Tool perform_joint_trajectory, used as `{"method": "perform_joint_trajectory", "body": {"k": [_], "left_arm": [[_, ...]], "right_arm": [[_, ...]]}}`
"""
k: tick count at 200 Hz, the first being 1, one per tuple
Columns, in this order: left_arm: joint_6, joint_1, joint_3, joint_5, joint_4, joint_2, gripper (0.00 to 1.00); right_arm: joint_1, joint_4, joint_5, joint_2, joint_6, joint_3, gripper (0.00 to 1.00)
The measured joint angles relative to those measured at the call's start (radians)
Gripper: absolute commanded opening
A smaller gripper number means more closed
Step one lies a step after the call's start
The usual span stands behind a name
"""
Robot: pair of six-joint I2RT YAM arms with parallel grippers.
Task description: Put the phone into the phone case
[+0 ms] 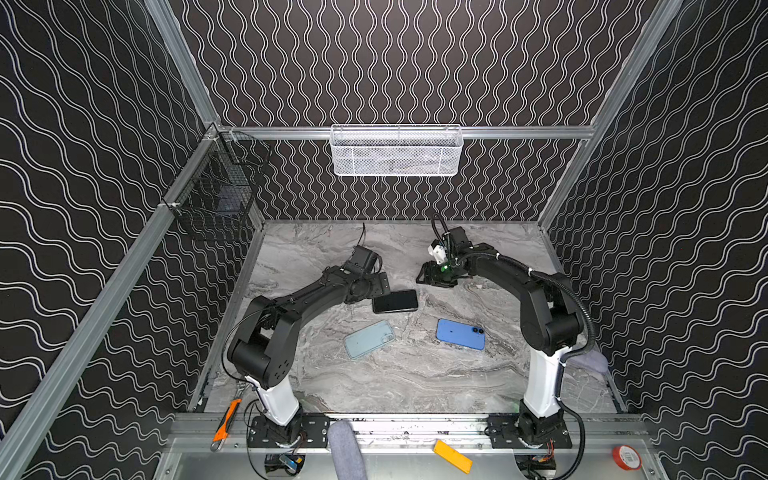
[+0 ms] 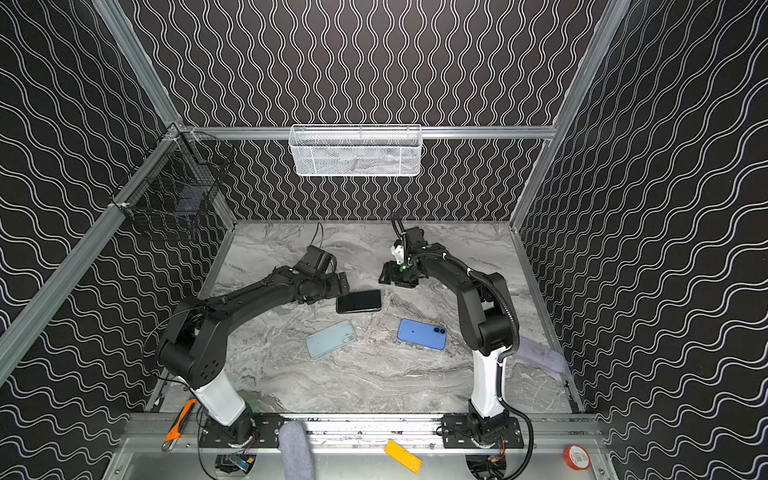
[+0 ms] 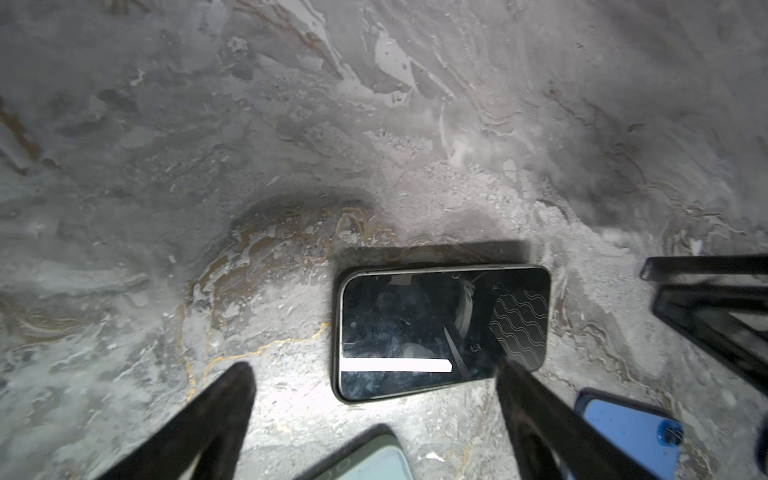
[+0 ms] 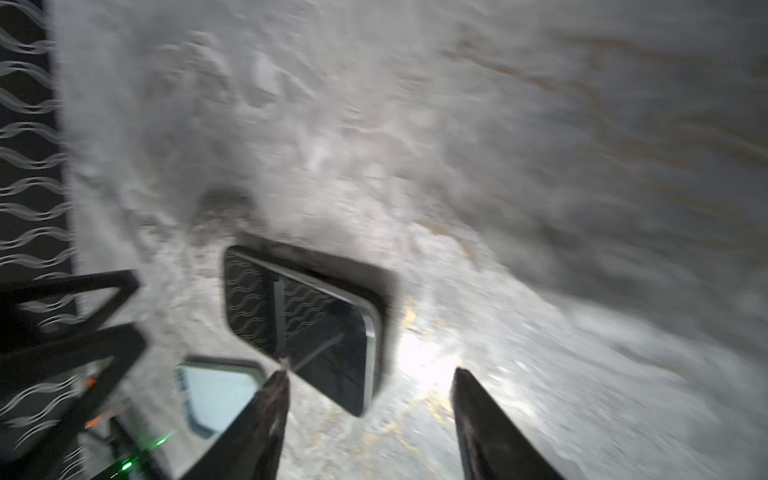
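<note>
The left fingers (image 3: 224, 407) stand wide apart, released, beside the black phone (image 1: 395, 301) on the tabletop (image 1: 415, 374). The right fingers (image 4: 482, 419) are apart, grasping nothing. The label on the red tape roll (image 1: 626, 457) is too small to read.

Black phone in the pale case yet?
No, the black phone lies bare on the marble table, apart from the pale green case.

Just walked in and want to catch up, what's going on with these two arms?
Nothing is held right now. The left claw hangs open at one end of the black phone, which lies screen-up on the marble table. The right claw, also open, hovers farther back. The pale green case lies apart, near a blue phone.
</note>
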State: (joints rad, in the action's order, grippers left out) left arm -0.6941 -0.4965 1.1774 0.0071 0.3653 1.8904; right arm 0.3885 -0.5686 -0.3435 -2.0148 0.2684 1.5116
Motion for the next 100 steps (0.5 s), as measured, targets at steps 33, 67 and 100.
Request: {"method": "perform_joint_trajectory", "body": {"k": [33, 67, 100], "left_arm": [[0.016, 0.005, 0.000, 0.013, -0.003, 0.005, 0.98], [0.016, 0.016, -0.028, 0.052, -0.032, 0.010, 0.98], [-0.018, 0.024, -0.076, 0.146, -0.133, 0.037, 0.98]], "right_arm": [[0.007, -0.035, 0.083, -0.016, -0.003, -0.018, 0.36], [0.042, -0.027, 0.063, -0.016, -0.004, -0.032, 0.32], [0.080, -0.003, 0.017, -0.021, 0.005, -0.033, 0.37]]}}
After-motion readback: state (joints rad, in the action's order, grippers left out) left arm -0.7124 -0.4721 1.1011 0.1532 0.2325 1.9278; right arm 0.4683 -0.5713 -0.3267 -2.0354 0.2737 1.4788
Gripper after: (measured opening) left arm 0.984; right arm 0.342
